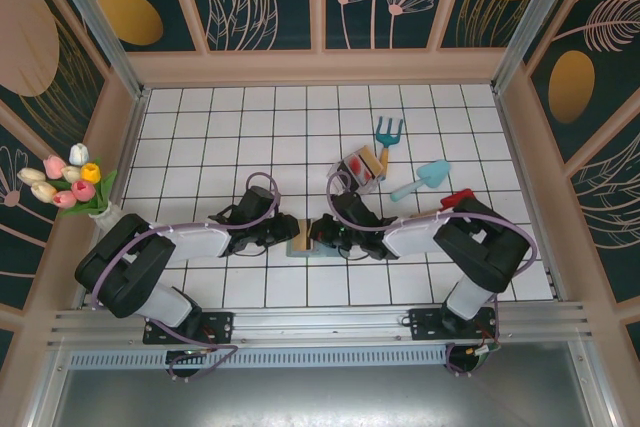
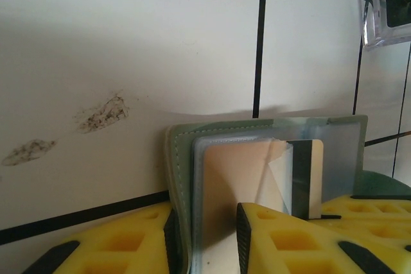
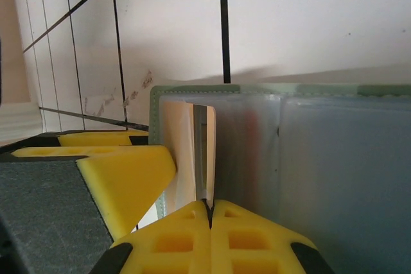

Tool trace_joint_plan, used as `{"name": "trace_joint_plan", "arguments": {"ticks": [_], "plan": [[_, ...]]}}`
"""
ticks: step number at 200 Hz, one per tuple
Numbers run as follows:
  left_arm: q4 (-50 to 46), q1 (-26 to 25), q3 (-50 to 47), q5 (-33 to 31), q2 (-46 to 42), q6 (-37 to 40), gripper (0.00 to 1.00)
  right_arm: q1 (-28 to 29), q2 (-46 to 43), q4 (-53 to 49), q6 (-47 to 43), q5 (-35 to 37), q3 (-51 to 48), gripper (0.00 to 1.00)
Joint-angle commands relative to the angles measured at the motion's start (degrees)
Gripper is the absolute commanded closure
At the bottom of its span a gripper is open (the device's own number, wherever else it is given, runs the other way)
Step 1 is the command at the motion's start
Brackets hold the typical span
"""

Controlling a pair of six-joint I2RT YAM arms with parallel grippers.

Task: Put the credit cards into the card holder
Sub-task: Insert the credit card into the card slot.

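No lettering can be read on the yellow-tan credit card point(image 2: 247, 178); its dark magnetic stripe runs down its right side. It stands part way inside a clear pocket of the card holder point(image 1: 299, 240), which lies open on the white tiled table point(image 1: 220, 127) between the two grippers, close to the table's near edge. The left gripper point(image 2: 204, 217) straddles the holder's green stitched edge, and whether it presses cannot be told. The right gripper point(image 3: 210, 215) is closed, fingertips pinched on the card's edge. The clear plastic tray point(image 1: 362, 169), with more cards in it, lies just behind to the right. Bare tiles stretch from the holder to the far wall, and grey smudges point(image 2: 103, 113) mark the nearest tile.
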Motion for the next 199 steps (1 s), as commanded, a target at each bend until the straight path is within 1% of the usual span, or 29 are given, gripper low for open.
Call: {"name": "trace_joint_plan", "arguments": {"ticks": [1,7,27,56,64,72,83,89,91,101,106,125,137,144,161,177,199], "plan": [[-3.58,-0.70,-1.91,-0.35,1.60,-0.43,0.67,0.83,2.47,-1.29,0.91,-0.49,1.18,1.00],[-3.58,-0.74,-1.99,-0.41,1.56,-0.48,0.67,0.88,2.73,-1.71,0.60,-0.60,1.54,1.00],[-4.34,-0.76,-2.04,-1.11,1.40,-0.19,0.67,0.93,2.13,-5.59,-1.05,0.43,2.80,0.94],[-6.21,-0.73,-1.86,-3.32,-0.54,0.10,0.65,0.84,-2.85,-13.78,-4.05,3.58,4.12,0.81],[-6.58,-0.76,-1.70,-3.65,-1.23,0.12,0.64,0.84,-4.85,-16.08,-4.90,4.54,4.23,0.73],[-7.18,-0.78,-1.44,-4.27,-2.05,0.16,0.62,0.80,-6.96,-18.51,-5.76,5.45,4.48,0.68],[-8.02,-0.77,-1.10,-5.07,-3.22,0.25,0.60,0.76,-9.64,-22.32,-7.02,7.31,5.21,0.65],[-8.59,-0.78,-0.81,-5.51,-3.79,0.27,0.59,0.73,-11.08,-24.81,-7.69,8.74,5.73,0.65],[-8.72,-0.78,-0.74,-5.65,-3.93,0.34,0.58,0.75,-11.54,-25.57,-7.93,9.37,5.95,0.62],[-9.21,-0.71,-0.32,-5.82,-4.84,0.56,0.58,0.67,-13.39,-29.76,-8.88,12.30,6.95,0.57],[-9.35,-0.70,-0.20,-5.82,-5.22,0.66,0.58,0.50,-14.17,-31.55,-9.43,13.06,7.50,0.57],[-11.48,-0.80,1.17,-6.87,-6.38,1.32,0.54,0.13,-17.37,-40.28,-9.84,21.92,9.40,0.56],[-13.04,-0.76,1.79,-7.97,-7.06,1.62,0.52,-1.19,-19.47,-43.25,-9.91,24.43,9.22,0.51],[-13.65,-0.73,1.92,-8.71,-7.42,1.68,0.50,-2.41,-20.18,-44.37,-9.97,24.31,8.88,0.49],[-13.82,-0.76,1.83,-9.06,-8.03,1.42,0.47,-4.68,-20.78,-45.23,-11.53,22.49,8.11,0.46],[-13.36,-0.69,1.78,-8.72,-7.90,0.95,0.44,-5.08,-19.87,-45.51,-13.28,20.53,8.26,0.44],[-11.94,-0.70,1.76,-7.47,-7.08,0.50,0.44,-4.98,-17.67,-45.30,-14.06,18.30,8.62,0.42]]}}
